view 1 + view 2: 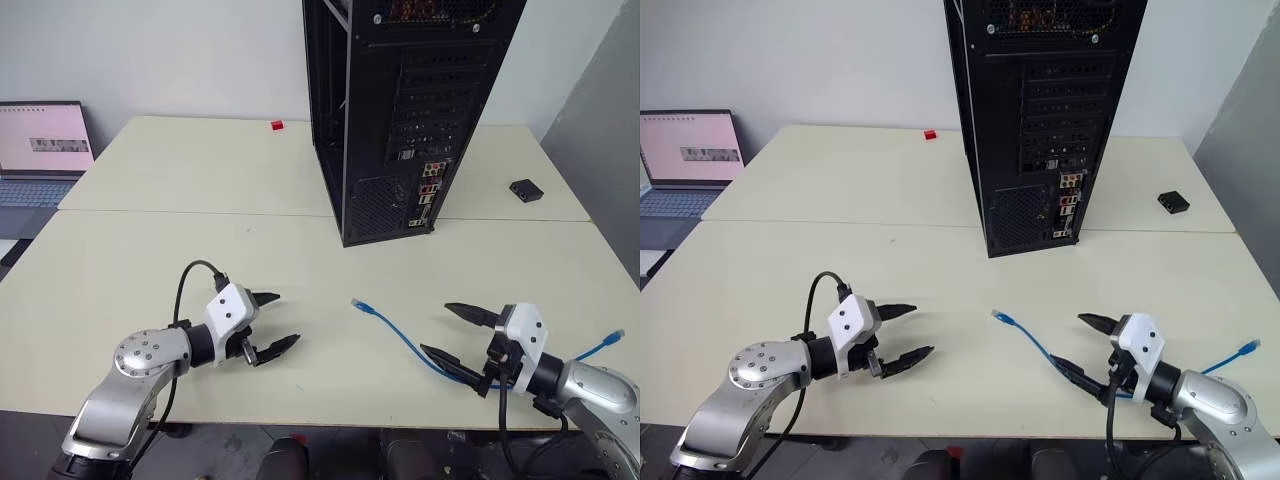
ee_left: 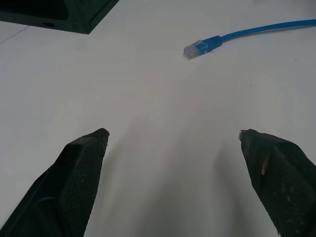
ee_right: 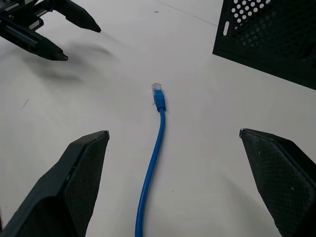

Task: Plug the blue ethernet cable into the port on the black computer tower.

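Right wrist view: blue cable (image 3: 154,158) lies loose on the table (image 3: 197,148) between the right tool's (image 1: 458,338) spread fingers; left tool (image 1: 273,323) also apart, empty.

Silver arms with screwed round joints, white wrist housings, black pointed two-finger gripper (image 1: 272,324), black looping cables.

**Legible text: none**

No lettering, brand, number or sign can be read anywhere. The laptop (image 1: 42,150) at the far left shows a pale pink page with a dark band across it; any characters in it are too small to make out. The rear panel of the black computer tower (image 1: 1045,120) carries no readable marking.
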`<state>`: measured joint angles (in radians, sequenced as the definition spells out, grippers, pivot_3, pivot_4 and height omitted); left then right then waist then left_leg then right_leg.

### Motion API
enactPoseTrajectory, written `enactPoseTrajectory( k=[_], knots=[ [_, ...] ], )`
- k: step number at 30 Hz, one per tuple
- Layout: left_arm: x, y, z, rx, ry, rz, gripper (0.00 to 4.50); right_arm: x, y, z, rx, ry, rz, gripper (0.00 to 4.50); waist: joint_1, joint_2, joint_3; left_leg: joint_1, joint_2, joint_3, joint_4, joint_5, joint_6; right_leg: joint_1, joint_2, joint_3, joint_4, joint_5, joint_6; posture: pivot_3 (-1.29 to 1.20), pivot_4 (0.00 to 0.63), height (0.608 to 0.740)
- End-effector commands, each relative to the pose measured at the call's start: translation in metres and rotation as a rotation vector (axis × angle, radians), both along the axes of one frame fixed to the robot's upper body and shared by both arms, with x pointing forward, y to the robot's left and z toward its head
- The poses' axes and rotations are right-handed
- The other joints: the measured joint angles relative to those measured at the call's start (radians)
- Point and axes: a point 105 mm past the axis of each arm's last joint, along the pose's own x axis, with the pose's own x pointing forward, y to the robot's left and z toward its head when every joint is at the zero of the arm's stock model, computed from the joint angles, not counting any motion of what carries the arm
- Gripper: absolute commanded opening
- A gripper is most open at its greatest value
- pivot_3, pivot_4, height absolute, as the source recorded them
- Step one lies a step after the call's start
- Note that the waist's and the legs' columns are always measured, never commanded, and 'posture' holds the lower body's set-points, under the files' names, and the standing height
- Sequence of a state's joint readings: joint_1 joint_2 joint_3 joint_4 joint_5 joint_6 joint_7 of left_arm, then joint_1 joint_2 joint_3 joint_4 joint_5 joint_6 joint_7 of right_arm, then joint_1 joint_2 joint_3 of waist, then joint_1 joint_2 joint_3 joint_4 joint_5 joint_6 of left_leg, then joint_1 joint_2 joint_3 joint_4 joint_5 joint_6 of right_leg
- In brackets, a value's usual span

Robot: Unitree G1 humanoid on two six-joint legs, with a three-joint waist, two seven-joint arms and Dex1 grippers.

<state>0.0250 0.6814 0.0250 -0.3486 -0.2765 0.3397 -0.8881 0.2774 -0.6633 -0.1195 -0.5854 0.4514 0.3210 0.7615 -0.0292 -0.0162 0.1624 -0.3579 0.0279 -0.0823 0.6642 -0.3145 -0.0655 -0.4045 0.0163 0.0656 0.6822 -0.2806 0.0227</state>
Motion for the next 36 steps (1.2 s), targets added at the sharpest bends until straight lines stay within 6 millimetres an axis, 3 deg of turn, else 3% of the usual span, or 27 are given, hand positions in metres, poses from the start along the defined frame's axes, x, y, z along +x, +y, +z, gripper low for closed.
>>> enactPoseTrajectory(
  k=[1, 20, 30, 36],
  knots=[
    [-0.004, -0.011, 0.013, -0.025, -0.050, -0.062, 4.50, -0.002, 0.000, 0.007, -0.012, -0.035, 0.008, 4.48, 0.000, 0.000, 0.000, 0.000, 0.000, 0.000, 0.000, 0.000, 0.000, 0.000, 0.000, 0.000, 0.000, 0.000, 0.000, 0.00, 0.150, 0.740],
    [-0.006, -0.023, 0.007, 0.023, -0.007, -0.147, 4.50, 0.005, 0.014, 0.008, -0.021, -0.032, 0.010, 4.48, 0.000, 0.000, 0.000, 0.000, 0.000, 0.000, 0.000, 0.000, 0.000, 0.000, 0.000, 0.000, 0.000, 0.000, 0.000, 0.00, 0.150, 0.740],
    [-0.002, -0.026, 0.015, 0.050, -0.012, -0.310, 4.50, 0.028, 0.051, -0.009, -0.039, 0.008, 0.082, 4.48, -0.002, 0.000, 0.000, 0.000, 0.000, 0.000, 0.000, 0.000, 0.000, 0.000, 0.000, 0.000, 0.000, 0.000, 0.000, 0.00, 0.150, 0.740],
    [0.002, -0.025, 0.010, 0.095, -0.015, -0.356, 4.50, 0.052, 0.069, -0.033, -0.084, 0.037, 0.088, 4.48, -0.003, 0.000, 0.000, 0.000, 0.000, 0.000, 0.000, 0.000, 0.000, -0.001, 0.000, 0.000, 0.000, 0.000, 0.000, 0.00, 0.150, 0.740]
  ],
)
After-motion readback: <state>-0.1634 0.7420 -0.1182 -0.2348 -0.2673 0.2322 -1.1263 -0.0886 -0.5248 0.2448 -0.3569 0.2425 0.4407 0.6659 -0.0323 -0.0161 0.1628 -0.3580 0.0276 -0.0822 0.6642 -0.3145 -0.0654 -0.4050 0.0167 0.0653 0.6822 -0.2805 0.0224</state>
